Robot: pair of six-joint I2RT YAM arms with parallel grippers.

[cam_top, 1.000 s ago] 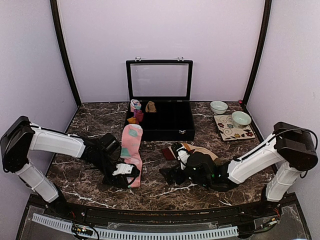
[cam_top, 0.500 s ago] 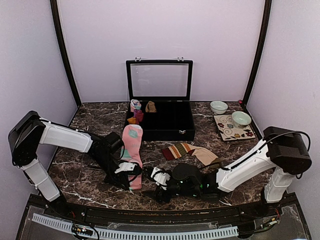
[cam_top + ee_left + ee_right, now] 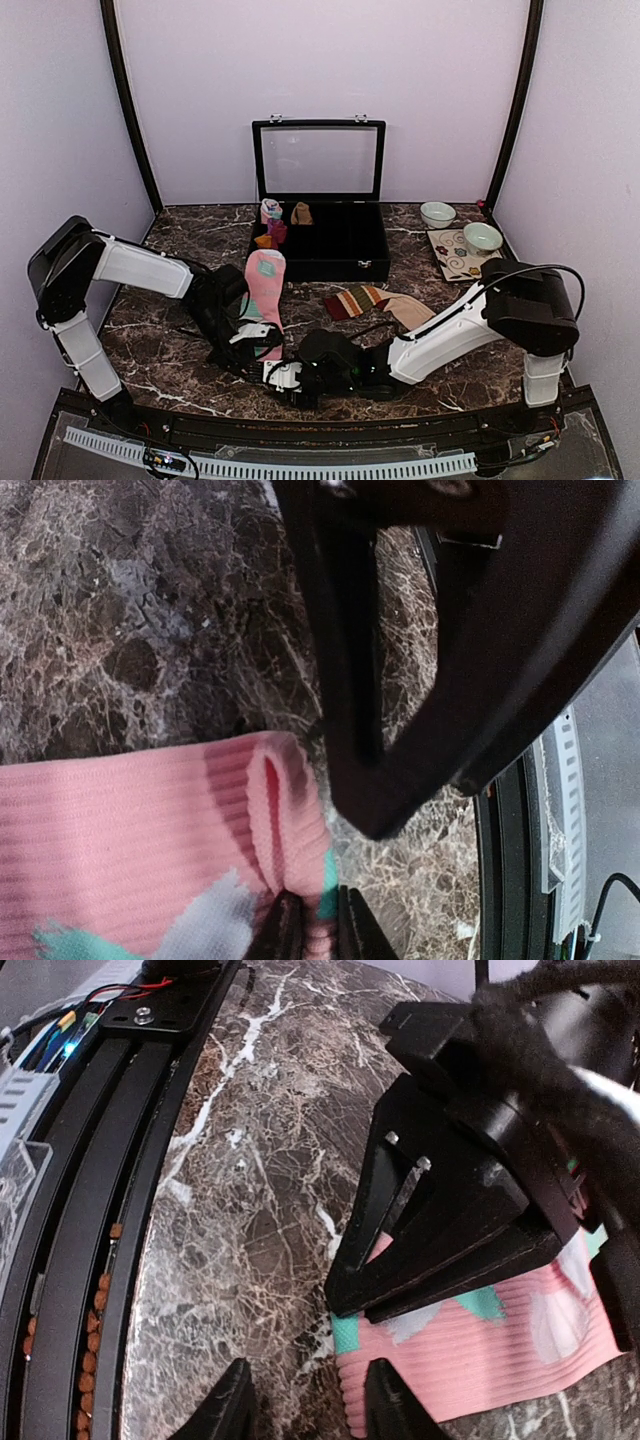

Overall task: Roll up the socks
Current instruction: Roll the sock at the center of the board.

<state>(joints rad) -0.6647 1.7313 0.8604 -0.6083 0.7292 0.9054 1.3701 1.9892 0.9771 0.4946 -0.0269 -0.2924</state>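
The pink sock (image 3: 265, 285) with mint-white pattern lies lengthwise left of centre, its near end folded over. My left gripper (image 3: 256, 342) is shut on that folded pink edge (image 3: 285, 810), the thin black jaws (image 3: 311, 932) pinching the fabric. My right arm reaches far left, and its gripper (image 3: 277, 374) sits just in front of the same end. In the right wrist view that gripper (image 3: 310, 1405) is open, and the sock's ribbed corner (image 3: 400, 1370) lies by its right finger (image 3: 385, 1400). The striped sock (image 3: 375, 300) lies flat at centre right, untouched.
An open black case (image 3: 335, 255) stands at the back centre with small rolled bundles (image 3: 272, 222) in its left compartments. A patterned plate (image 3: 462, 262) carrying a bowl (image 3: 482, 237) and another bowl (image 3: 437, 213) sit at the back right. The table's front rail (image 3: 90, 1210) runs close by.
My right arm swept left from beside the striped sock to the pink sock's near end, and its jaws narrowed. The left gripper kept its hold and barely moved.
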